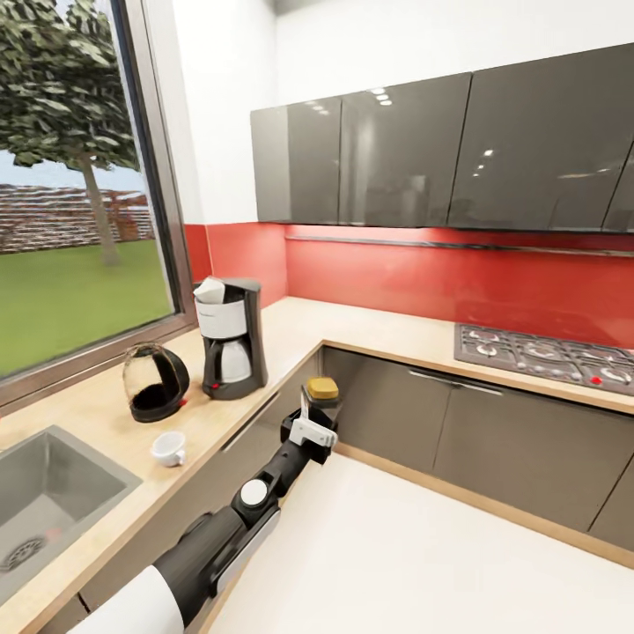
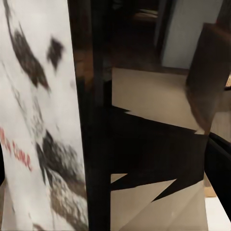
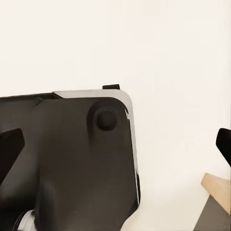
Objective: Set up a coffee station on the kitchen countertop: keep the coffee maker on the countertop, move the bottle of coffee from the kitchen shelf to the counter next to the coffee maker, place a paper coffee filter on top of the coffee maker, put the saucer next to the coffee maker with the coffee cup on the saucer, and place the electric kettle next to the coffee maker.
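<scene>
A kitchen corner: a pale wood bench [image 1: 370,330] runs in an L under a red backsplash [image 1: 440,277] and glossy grey wall cabinets [image 1: 405,158], with a large window [image 1: 70,176] on the wall behind the coffee maker showing lawn and a tree. The floor [image 1: 396,555] is off-white. A steel sink [image 1: 53,484] is set into the bench well to the near side of the coffee maker, and a gas hob [image 1: 546,352] sits far from it along the other leg.

The coffee maker [image 1: 232,339] stands upright on the bench near the inner corner, its long axis vertical and its front turned toward the room; a white paper filter [image 1: 210,290] rests on its top. Just beside it, toward the sink, the dark electric kettle [image 1: 155,381] stands on its base, its body tilted a little. The white coffee cup [image 1: 169,448] sits upright on the bare bench further toward the sink, handle facing the bench edge.

In front of the coffee maker, off the bench edge, the left hand [image 1: 310,423] is closed around the bottle of coffee [image 1: 321,392], which stands upright with its amber lid uppermost. In the left wrist view its white, speckled label [image 2: 41,120] looms close.

The right hand [image 3: 115,159] appears dark above the pale floor; whether it is open or closed cannot be told.
</scene>
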